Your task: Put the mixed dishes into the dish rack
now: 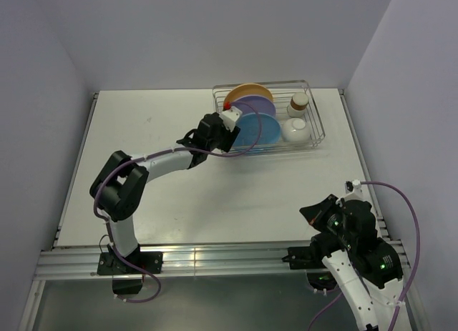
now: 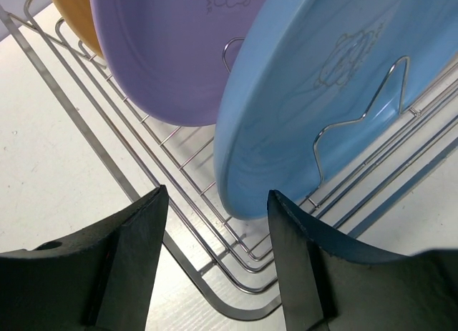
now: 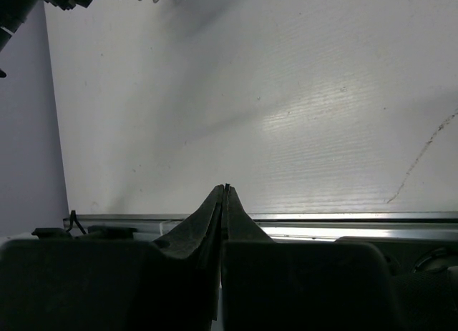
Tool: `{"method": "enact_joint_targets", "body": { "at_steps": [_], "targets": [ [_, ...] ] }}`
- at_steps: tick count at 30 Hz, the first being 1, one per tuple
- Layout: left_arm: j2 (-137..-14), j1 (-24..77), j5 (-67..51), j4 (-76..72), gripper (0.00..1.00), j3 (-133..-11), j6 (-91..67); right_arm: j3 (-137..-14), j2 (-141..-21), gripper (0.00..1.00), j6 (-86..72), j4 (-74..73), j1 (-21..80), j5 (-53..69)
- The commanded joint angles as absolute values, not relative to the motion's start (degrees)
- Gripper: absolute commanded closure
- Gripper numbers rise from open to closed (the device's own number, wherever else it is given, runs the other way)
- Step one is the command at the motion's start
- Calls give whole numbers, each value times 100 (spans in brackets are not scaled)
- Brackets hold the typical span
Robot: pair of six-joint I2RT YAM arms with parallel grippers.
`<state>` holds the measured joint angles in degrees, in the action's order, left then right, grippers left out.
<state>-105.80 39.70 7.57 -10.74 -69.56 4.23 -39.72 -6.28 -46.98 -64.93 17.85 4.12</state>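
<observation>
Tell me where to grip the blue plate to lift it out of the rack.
Probably its upper rim, from above, one finger on each face. The blue plate stands on edge between the rack dividers, its lower rim caged by wire and the purple plate close behind, so the top edge is freest.
</observation>
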Motion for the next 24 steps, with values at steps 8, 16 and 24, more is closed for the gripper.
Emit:
{"method": "enact_joint_targets", "body": {
  "at_steps": [8, 16, 24],
  "targets": [
    [-10160, 3946, 712, -650, 35, -6776, 255, -3982, -492, 100, -4755, -6565, 1758, 378],
    [-9835, 3946, 571, -694, 34, -6610, 106, -3964, -439, 100, -4764, -6583, 1758, 369],
    [-9256, 3929, 387, -782, 33, -6267, -290, -3876, -404, 100, -4781, -6530, 1758, 387]
  ]
}}
